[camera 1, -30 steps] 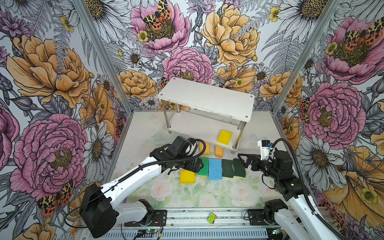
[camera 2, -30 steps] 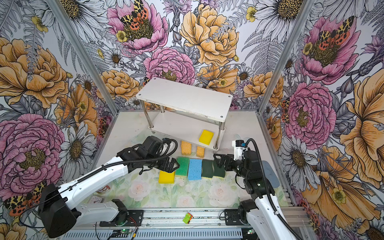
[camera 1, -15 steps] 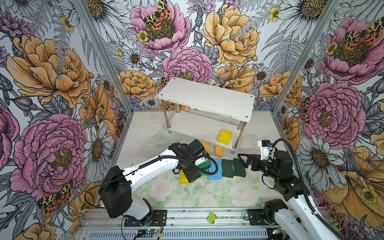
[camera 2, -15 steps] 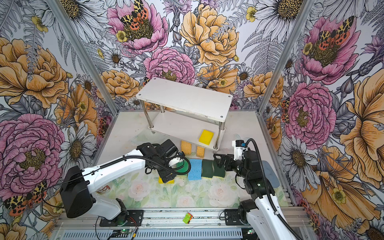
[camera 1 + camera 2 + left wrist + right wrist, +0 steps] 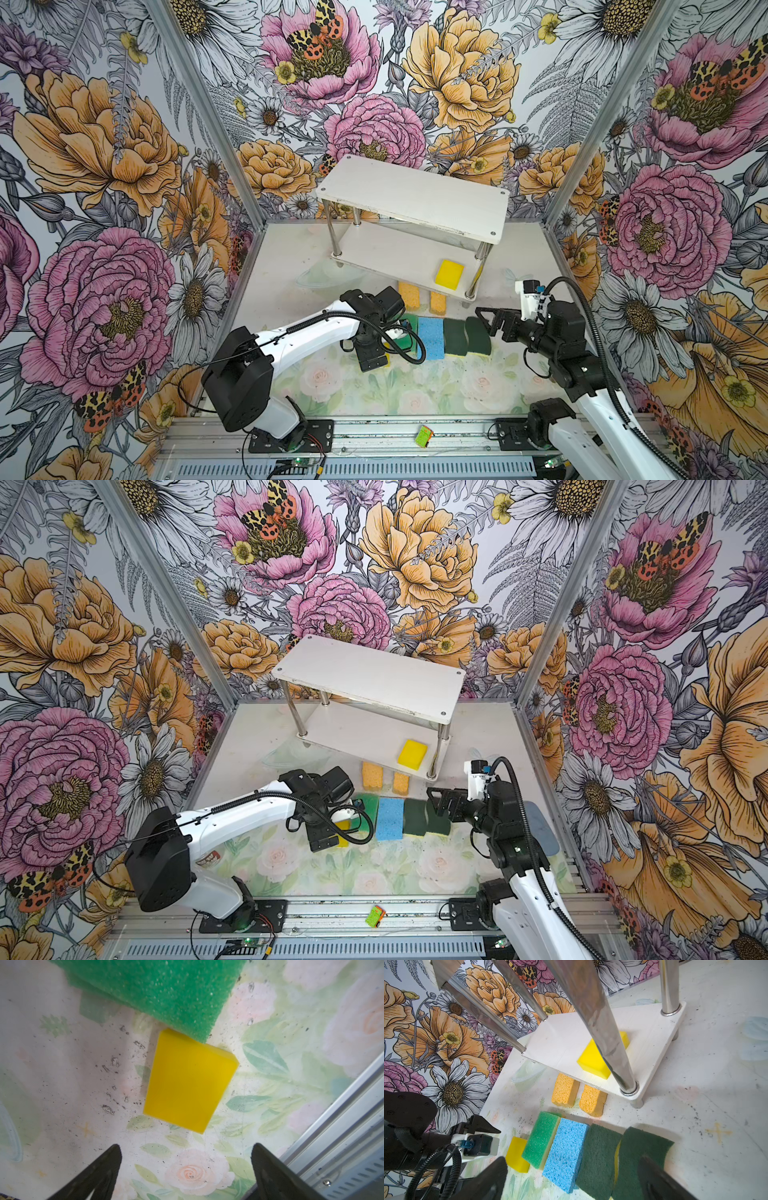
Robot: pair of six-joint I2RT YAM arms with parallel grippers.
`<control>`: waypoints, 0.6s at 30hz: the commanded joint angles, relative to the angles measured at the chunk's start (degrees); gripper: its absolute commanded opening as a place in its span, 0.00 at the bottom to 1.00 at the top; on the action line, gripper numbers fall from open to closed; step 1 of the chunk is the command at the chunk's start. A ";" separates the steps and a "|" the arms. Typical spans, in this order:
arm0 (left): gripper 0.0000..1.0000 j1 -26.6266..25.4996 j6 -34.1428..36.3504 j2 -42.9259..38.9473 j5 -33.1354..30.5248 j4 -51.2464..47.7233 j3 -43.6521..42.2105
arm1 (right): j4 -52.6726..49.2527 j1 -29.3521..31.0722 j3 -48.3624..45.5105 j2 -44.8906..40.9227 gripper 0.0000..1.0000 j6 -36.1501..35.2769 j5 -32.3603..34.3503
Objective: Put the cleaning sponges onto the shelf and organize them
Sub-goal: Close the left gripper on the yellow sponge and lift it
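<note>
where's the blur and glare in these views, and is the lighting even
Right wrist view: the nearest shelf post is blurred, stretched by the wide lens and streaked with reflections; the light blue sponge is sharp. Left wrist view: the plain yellow sponge is crisp, the left hand a dark soft-edged silhouette. Both top views: even light, no glare, shelf in focus.

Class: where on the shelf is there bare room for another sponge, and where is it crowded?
The top board is bare. The lower board looks free left of the yellow sponge at its right end. Crowded: the table in front, with orange sponges and the blue sponge's row.
</note>
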 commanded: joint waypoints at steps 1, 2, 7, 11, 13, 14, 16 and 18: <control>0.99 0.40 3.27 1.24 -1.26 -0.07 -1.23 | 0.43 0.35 -0.24 -0.40 1.00 -0.28 0.88; 0.99 0.42 4.04 1.56 -1.61 -0.11 -1.50 | 0.50 0.33 -0.31 -0.30 1.00 -0.43 1.01; 0.99 0.68 7.09 1.99 -3.36 2.05 -3.23 | 0.65 0.31 -0.52 0.45 1.00 -0.77 1.42; 0.99 1.46 8.57 2.38 -2.42 3.54 -3.28 | 0.89 0.34 -0.25 1.27 1.00 -0.54 1.26; 0.99 1.71 9.53 2.47 -2.13 4.65 -3.34 | 1.07 0.33 -0.29 1.03 1.00 -0.67 1.51; 0.99 2.03 9.76 2.60 -1.81 4.85 -3.31 | 1.07 0.29 -0.42 0.85 1.00 -0.63 1.71; 0.99 2.48 9.83 2.88 -1.36 5.06 -2.96 | 1.06 0.33 -0.51 0.57 1.00 -0.80 1.77; 0.99 2.35 10.26 3.16 -1.21 5.53 -2.91 | 1.07 0.33 -0.51 0.52 1.00 -1.13 1.63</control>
